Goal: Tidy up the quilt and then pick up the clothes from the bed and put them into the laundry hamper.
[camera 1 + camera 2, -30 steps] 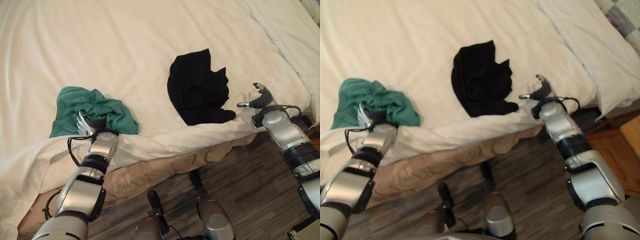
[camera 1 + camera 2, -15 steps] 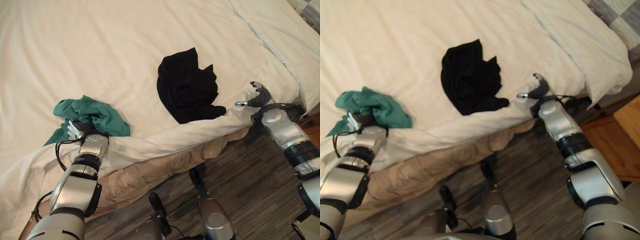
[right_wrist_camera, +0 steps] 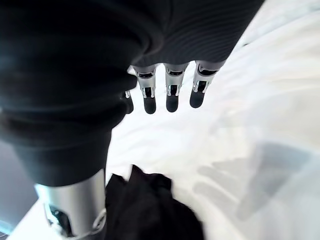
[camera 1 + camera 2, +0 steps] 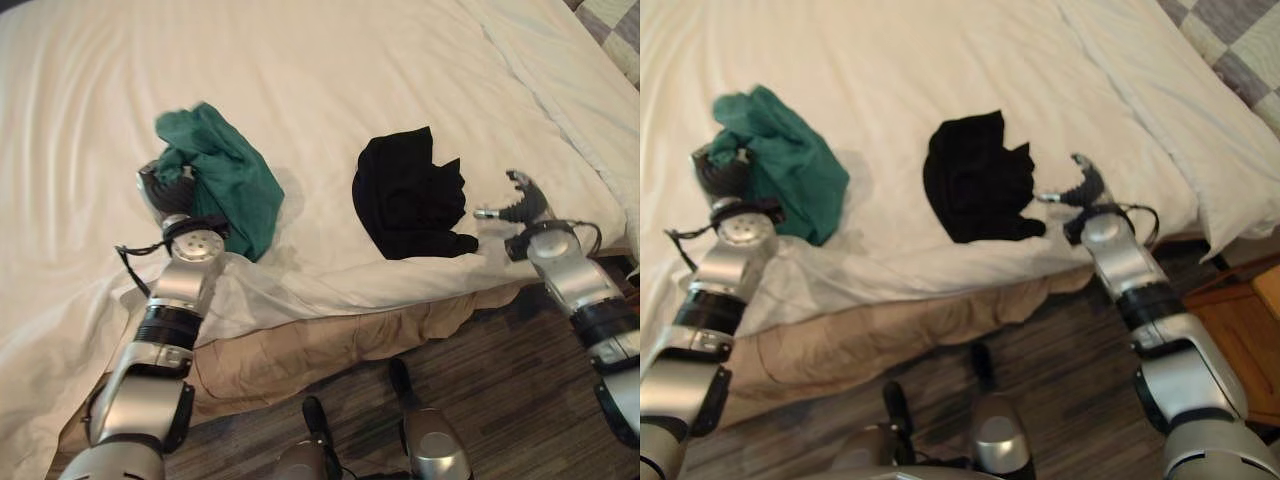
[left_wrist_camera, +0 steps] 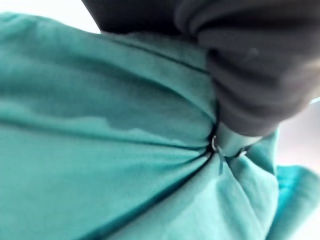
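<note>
While the left hand (image 4: 168, 188) is raised off the white quilt (image 4: 330, 90) with its dark ribbed cover toward the camera, the green garment (image 4: 222, 175) is bunched in its clenched fingers and hangs at its 3 o'clock side, draping down to touch the quilt; the left wrist view shows the teal cloth gathered into tight folds right at the hand. Its long axis runs from about 11 o'clock, where the top of the bundle stands above the hand, down to 5 o'clock, where the loose end lies on the quilt. The left forearm rises steeply from the near edge of the bed toward 12 o'clock.

At 3 o'clock from the green garment, well apart from it, the black garment (image 4: 408, 195) lies crumpled on the quilt, its longer side running roughly 12 to 6 o'clock. Just beside it, at its 3 o'clock, the right hand (image 4: 518, 200) hovers near the bed's edge, released, fingers relaxed and lightly bent, thumb pointing toward the black cloth, holding nothing. The right forearm comes in from 4 o'clock over the dark wooden floor (image 4: 520, 400)
</note>
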